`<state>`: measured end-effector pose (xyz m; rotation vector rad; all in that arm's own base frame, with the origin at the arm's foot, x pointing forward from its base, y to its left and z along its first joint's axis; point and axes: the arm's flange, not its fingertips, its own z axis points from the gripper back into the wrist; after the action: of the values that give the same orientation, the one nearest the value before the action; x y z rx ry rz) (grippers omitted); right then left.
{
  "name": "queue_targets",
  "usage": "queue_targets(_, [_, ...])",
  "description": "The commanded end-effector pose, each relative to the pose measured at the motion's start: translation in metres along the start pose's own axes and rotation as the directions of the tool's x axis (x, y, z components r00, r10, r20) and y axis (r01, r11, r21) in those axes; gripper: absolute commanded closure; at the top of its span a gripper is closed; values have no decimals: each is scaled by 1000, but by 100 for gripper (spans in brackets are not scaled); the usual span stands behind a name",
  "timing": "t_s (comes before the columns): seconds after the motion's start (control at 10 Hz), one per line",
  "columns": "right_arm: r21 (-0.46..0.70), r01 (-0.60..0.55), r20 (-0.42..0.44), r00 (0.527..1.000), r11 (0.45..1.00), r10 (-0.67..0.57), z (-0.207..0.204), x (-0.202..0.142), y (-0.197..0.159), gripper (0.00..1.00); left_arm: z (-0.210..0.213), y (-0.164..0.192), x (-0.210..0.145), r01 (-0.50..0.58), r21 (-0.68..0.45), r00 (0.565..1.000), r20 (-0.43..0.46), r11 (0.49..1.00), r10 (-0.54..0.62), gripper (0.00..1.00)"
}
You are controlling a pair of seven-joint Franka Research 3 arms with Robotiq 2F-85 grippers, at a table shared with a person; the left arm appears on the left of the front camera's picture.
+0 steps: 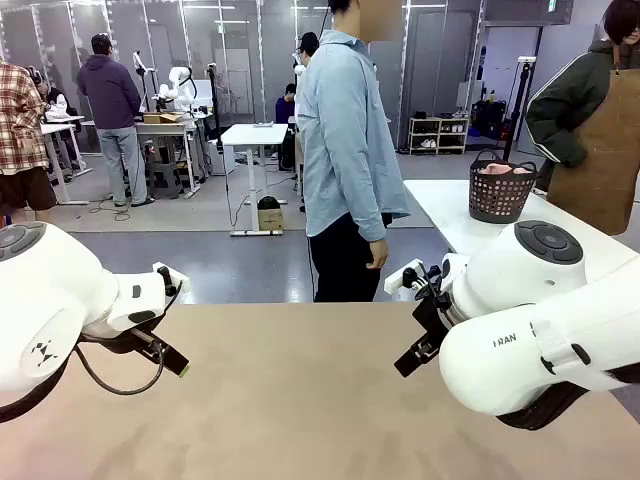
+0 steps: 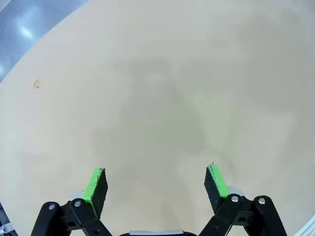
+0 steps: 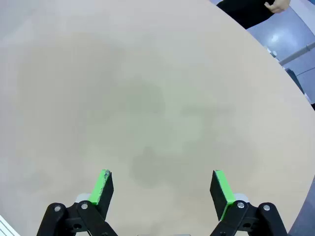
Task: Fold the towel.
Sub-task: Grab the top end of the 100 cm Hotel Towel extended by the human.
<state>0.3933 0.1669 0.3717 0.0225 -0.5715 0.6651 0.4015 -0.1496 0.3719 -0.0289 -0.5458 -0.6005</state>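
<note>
The left gripper [image 2: 157, 179] hangs over the tan bench [image 1: 300, 400] on its left side, fingers [image 2: 97, 189] spread wide and released, with bare bench top between the green pads. The right gripper [image 3: 162, 186] hangs over the right side of the same bench, its fingers [image 3: 220, 192] likewise spread apart and grasping nothing. In the front view both white arms lean in from the near corners of the bench, each wrist angled down toward its middle. The towel [image 1: 497, 170] is off the tan bench: a salmon-pink bundle sits inside a dark basket [image 1: 497, 200], which stands on a white bench [image 1: 450, 215] beyond the tan bench's far right corner. How the cloth lies inside the basket is too small to tell. A person in a light blue shirt [image 1: 345, 140] stands just past the tan bench's far edge, near its middle, turned sideways with one hand [image 1: 378, 255] hanging by the hip. A person in a brown apron [image 1: 605, 140] stands beyond the far right corner, just beside the basket. A small brownish spot [image 2: 36, 84] marks the bench top ahead of the left gripper.
</note>
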Motion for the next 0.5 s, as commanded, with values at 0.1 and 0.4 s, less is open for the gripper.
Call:
queue_targets(0.1, [0,0,0,1000,1000,0,0,0,0,0,0,0,0,0,0,1000,0,1000,0,0])
queue_targets(0.4, [0,0,0,1000,1000,0,0,0,0,0,0,0,0,0,0,1000,0,1000,0,0])
